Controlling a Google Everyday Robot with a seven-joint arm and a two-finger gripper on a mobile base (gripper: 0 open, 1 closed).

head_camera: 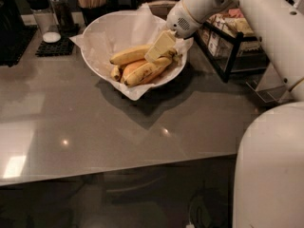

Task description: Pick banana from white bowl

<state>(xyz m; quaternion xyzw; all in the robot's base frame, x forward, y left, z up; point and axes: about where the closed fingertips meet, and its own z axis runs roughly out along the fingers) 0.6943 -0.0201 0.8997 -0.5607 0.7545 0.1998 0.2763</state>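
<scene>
gripper point(155, 52) at banana point(127, 55) in white bowl point(97, 42); speckled banana point(145, 72) beside.

— The grey stone-like surface point(95, 127)?
— Smooth, glossy. The round white bowl point(87, 63) holds crinkled matt paper point(114, 32); the smooth cream plastic hand point(160, 46) sits over the matt-skinned yellow banana point(128, 55).

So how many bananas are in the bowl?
4: the plain banana at the back, under the gripper; an orange-toned banana in the middle; a speckled banana in front; a short one at the left end. More may be hidden.
</scene>
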